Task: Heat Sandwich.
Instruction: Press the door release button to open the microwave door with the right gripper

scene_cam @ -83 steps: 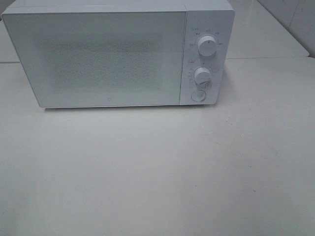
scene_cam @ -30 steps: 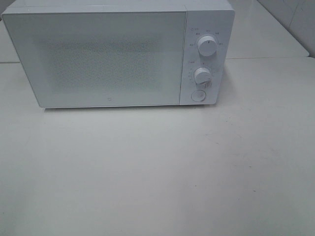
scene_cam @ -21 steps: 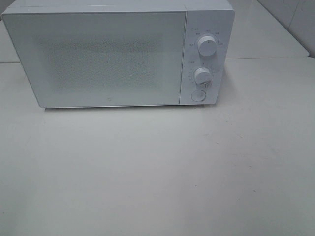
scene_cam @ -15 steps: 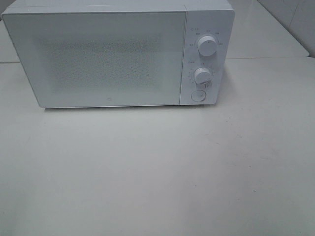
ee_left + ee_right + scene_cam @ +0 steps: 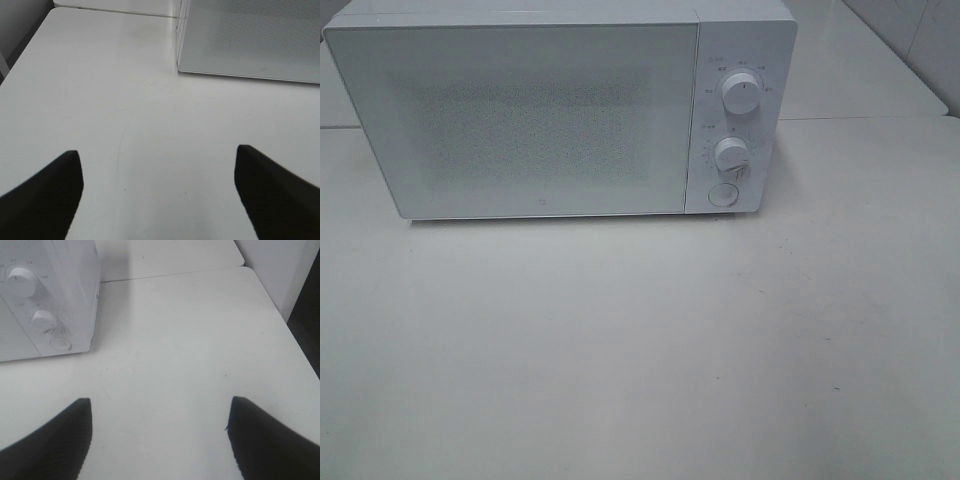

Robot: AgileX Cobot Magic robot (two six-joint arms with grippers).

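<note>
My left claw (image 5: 157,152) and right claw (image 5: 160,400) both gape wide and empty above the surface (image 5: 640,350), facing the microwave (image 5: 752,40) at its far edge, door (image 5: 520,120) shut. The sandwich shows in no view; turning a dial (image 5: 732,153) now may heat nothing, since I cannot tell whether it sits inside.

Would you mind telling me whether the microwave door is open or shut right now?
Shut: the microwave door lies flush beside the control panel, with no gap showing.
</note>
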